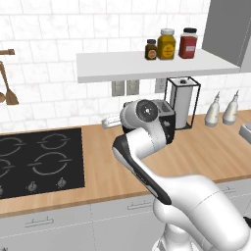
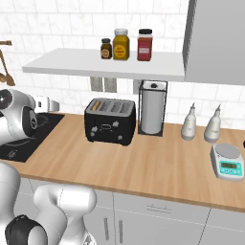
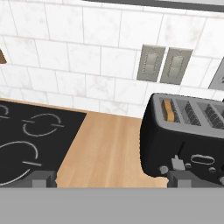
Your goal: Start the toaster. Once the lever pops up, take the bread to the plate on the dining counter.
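The long wooden table [image 2: 158, 162] runs under the gripper and far off to its right. The black stove top [image 1: 39, 159] is set into the table, below the gripper and to its left. A white shelf [image 2: 103, 64] hangs on the tiled wall, higher than the gripper, with three jars [image 2: 122, 44] on it.

The toaster [image 2: 110, 120] is black and boxy. It stands on the table, ahead of the gripper and to its right, near but not touching. In the hand view its front face with the small knobs sits just past the right finger tip.

A paper towel roll in a black wire stand [image 2: 153, 107] is just beside the toaster, on the side away from the gripper. Two white bottles [image 2: 201, 123] and a small kitchen scale [image 2: 228, 161] stand farther right, well apart from the gripper.

The gripper [image 3: 109, 177] is spread wide with nothing between its finger tips [image 3: 41, 178]. It hangs above the table, where the stove top meets the wood.

The bread [image 3: 167, 110] is the smallest thing. It stands in the toaster slot closest to the gripper, and only its tan top edge shows.
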